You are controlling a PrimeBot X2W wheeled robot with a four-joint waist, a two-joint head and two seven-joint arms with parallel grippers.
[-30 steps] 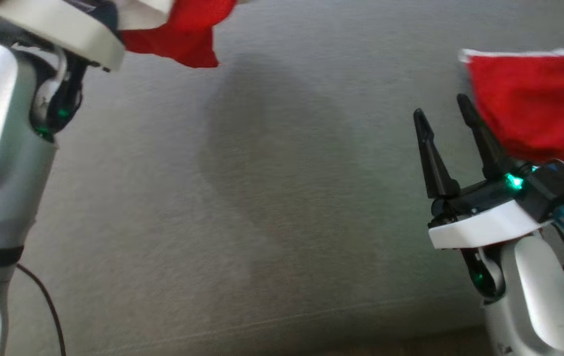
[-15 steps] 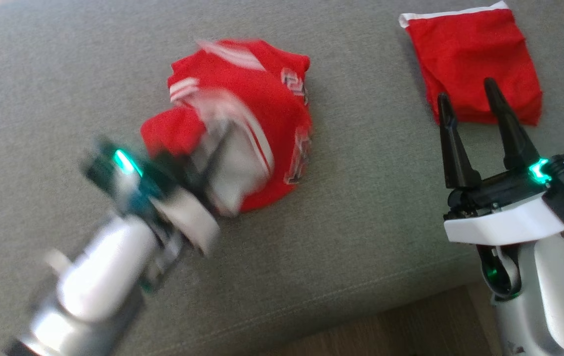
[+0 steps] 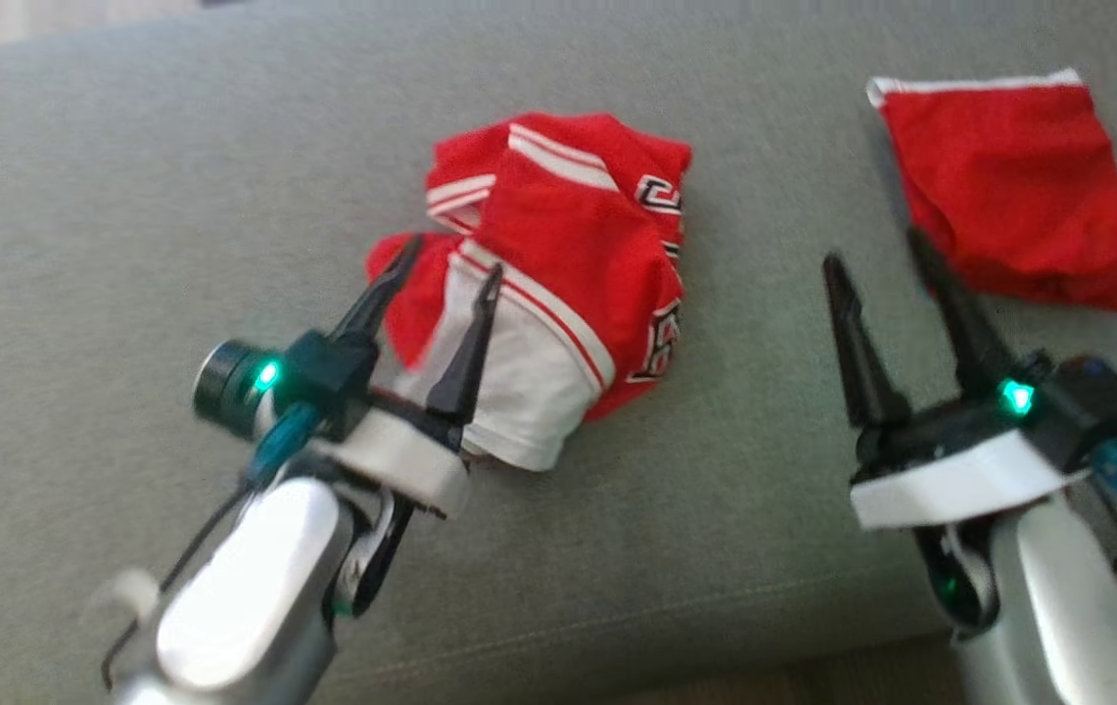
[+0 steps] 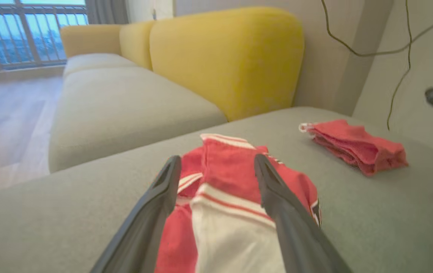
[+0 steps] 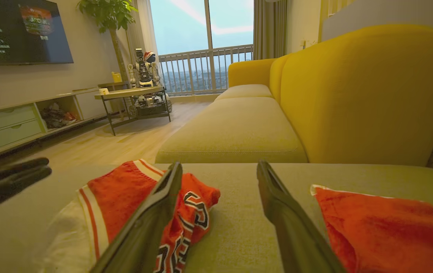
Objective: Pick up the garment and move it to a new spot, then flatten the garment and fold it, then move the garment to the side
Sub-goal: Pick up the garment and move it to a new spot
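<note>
Grey cushion (image 3: 127,215) lies under both arms. The left pincer (image 3: 455,257) stands open and grips nothing. Its fingers are spread over the near white edge of the crumpled red jersey (image 3: 568,215), which lies just ahead of it. The right pincer (image 3: 873,247), also open and empty, hovers right of the jersey. A folded red cloth (image 3: 1008,186) lies just beyond its tips. Farther back rises a yellow backrest (image 4: 227,57).

Daylight is streaming through the window (image 5: 186,34), glaring pale there and lighting the room softly. The head view is smearing with slight motion blur. Wrist views are bowing at their edges, the fingers (image 4: 151,223) blurring up close.
</note>
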